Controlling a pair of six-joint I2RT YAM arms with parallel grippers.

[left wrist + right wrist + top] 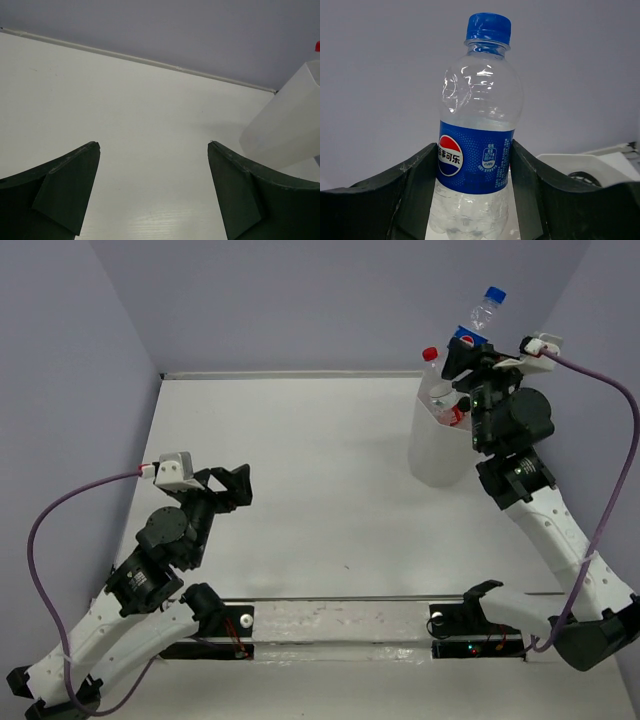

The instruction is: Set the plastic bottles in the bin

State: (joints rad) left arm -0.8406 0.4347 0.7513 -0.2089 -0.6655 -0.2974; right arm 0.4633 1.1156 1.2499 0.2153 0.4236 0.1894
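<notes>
**Q:** What is gripped, and by which tool?

**A:** A blue-capped bottle (479,100), clear with a blue label, is clamped upright between the jaws of the right tool (470,352). It is held raised at the far right of the table (300,460).

**Q:** Where is the bin?

**A:** The translucent white bin (432,455) stands just below the right tool. A red-capped bottle (432,362) is seen in it, neck above the rim. Whether the gripped bottle is directly over the opening or just beyond the far rim cannot be told.

**Q:** And the left tool?

**A:** The left tool (153,145) is spread wide and empty, high over the table, well apart from the bin.

**Q:** Which step is in hand?

**A:** Delivery, it is judged. The bottle must next be centred over the opening, kept clear of the red-capped bottle, and lowered. Only then should the jaws be parted.
</notes>
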